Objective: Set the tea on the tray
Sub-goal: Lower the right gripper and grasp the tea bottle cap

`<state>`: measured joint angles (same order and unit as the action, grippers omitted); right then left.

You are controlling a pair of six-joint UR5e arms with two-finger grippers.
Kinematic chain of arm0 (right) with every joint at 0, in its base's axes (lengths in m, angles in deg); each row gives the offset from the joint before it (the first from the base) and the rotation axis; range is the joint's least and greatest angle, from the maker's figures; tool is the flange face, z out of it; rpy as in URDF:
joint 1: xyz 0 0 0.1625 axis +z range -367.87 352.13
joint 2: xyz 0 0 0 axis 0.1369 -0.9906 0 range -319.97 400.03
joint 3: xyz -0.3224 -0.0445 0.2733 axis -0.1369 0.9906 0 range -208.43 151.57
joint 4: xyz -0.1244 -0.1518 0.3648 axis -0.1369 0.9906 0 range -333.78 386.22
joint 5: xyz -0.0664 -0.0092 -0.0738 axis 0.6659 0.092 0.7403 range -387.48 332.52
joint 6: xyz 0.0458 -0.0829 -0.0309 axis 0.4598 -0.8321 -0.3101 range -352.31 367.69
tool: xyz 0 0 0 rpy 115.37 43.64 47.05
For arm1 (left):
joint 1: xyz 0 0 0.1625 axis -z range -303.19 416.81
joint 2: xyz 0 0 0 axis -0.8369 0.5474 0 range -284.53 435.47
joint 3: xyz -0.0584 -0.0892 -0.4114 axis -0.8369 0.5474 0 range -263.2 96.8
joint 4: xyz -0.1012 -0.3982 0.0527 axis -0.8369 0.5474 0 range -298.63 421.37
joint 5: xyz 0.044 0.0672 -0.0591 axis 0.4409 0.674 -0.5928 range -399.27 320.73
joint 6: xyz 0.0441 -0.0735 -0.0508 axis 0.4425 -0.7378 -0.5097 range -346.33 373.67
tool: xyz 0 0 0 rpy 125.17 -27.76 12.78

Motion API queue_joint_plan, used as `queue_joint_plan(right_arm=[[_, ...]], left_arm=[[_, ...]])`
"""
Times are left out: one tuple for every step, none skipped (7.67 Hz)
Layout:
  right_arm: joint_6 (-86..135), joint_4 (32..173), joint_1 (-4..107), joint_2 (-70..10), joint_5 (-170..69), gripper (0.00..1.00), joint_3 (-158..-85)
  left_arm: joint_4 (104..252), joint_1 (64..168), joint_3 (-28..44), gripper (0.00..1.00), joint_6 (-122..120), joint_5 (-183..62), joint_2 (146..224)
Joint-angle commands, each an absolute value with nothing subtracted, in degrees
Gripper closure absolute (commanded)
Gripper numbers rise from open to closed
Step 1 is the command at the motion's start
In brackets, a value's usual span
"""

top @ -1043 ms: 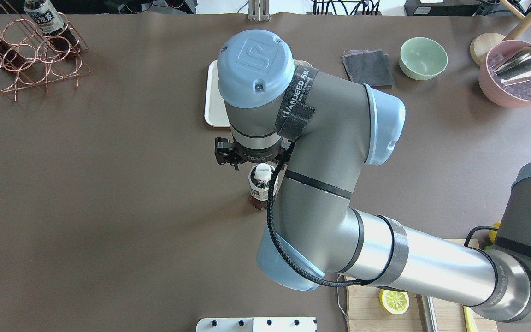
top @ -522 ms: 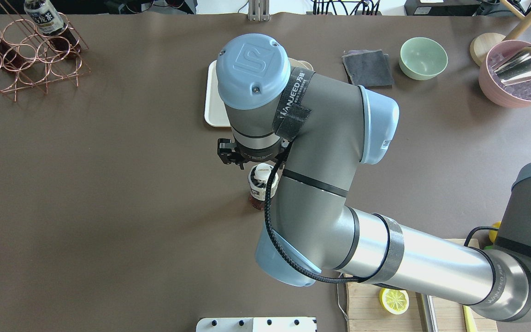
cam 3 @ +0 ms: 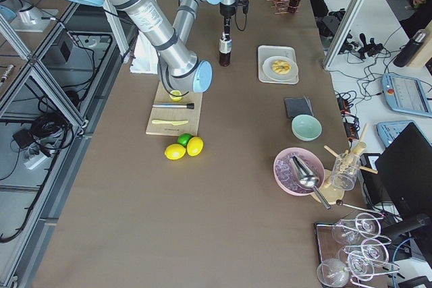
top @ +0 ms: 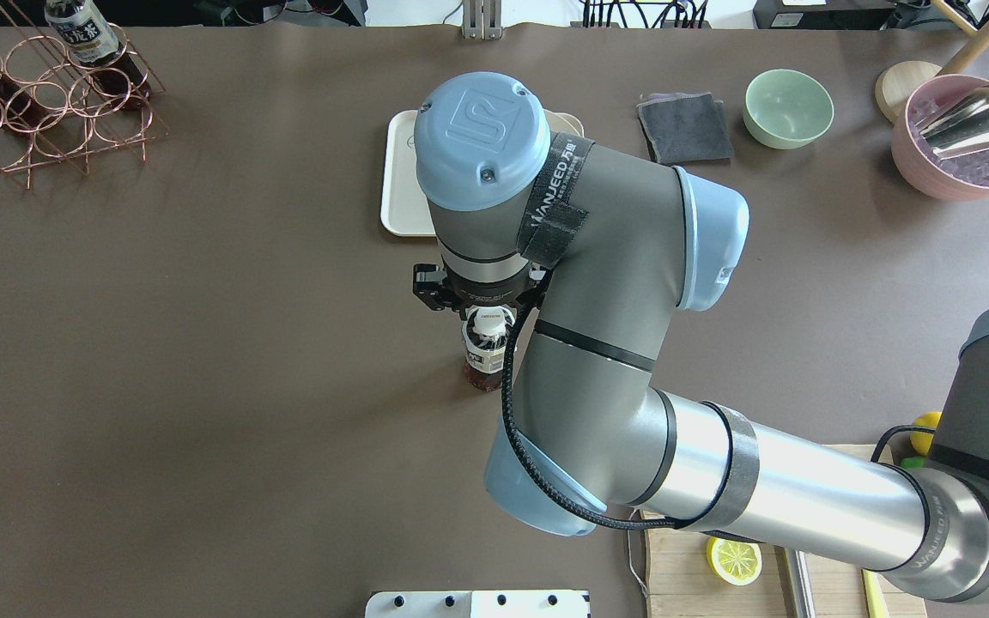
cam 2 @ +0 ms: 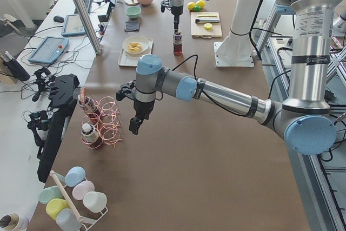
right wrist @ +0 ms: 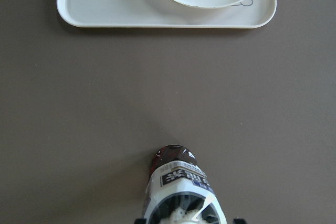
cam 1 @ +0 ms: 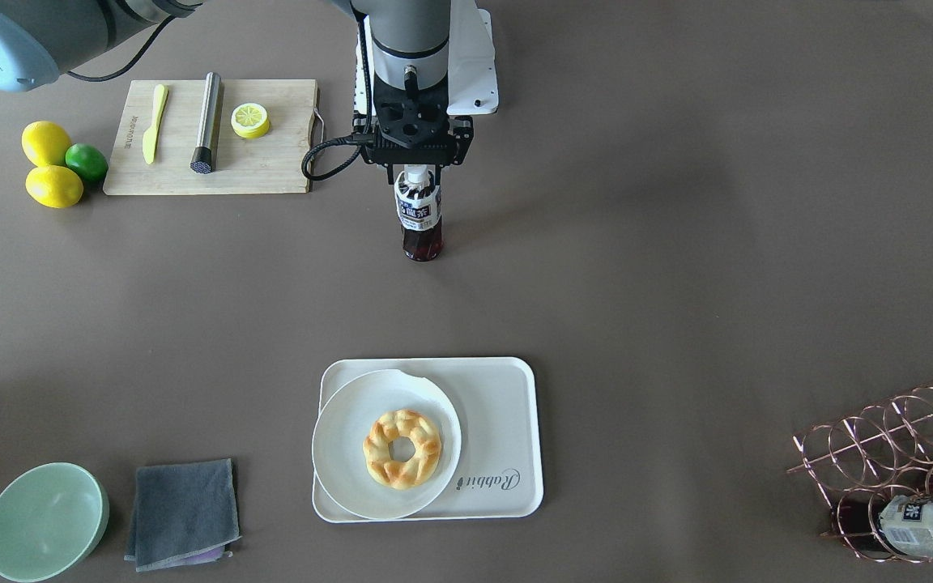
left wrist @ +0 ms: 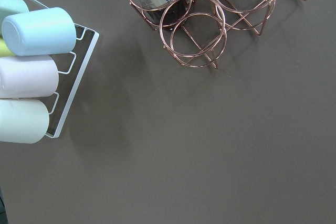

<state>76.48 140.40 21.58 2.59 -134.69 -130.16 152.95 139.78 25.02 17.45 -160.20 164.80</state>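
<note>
- One tea bottle is seen standing upright on the brown desk, with its dark base on the surface and well apart from the tray.
- The right gripper is held straight above the bottle and pointed down, with the white cap set between its fingers.
- In the right wrist view only the tips of those fingers are caught at the bottom edge, one to each side of the bottle's shoulders and outside its outline. They are partly open, and no contact with the bottle can be made out.
- The cream-white tray, marked with grey "Rabbit" script, is laid on the operators' side of the desk, roughly in line with the bottle.
- A round white plate is set on the end of the tray nearer the grey cloth, and a ring-shaped pastry is carried on it.
- The left gripper is shown only in the exterior left view, hung over the desk beside a copper wire rack. Whether its fingers are wide or narrow cannot be told.
- Two more bottles are lodged upright in that rack.
</note>
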Motion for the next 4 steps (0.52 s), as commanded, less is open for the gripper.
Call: queue_joint_plan(right_arm=[[76.77, 140.48, 21.31, 2.50, -134.97, 0.35, -130.74], [76.77, 140.48, 21.22, 1.89, -134.97, 0.34, -131.00], [76.85, 140.39, 21.14, 1.71, -134.97, 0.37, -131.09], [76.86, 140.39, 21.14, 1.71, -134.79, 0.57, -131.09]], left_arm=[[152.95, 139.78, 25.00, 0.02, 17.45, -160.21, 164.86], [152.95, 139.78, 25.00, 0.02, 17.45, -160.21, 164.86], [152.95, 139.78, 25.00, 0.02, 17.45, -160.21, 164.94], [152.95, 139.78, 24.91, 0.02, 17.45, -160.21, 164.94]])
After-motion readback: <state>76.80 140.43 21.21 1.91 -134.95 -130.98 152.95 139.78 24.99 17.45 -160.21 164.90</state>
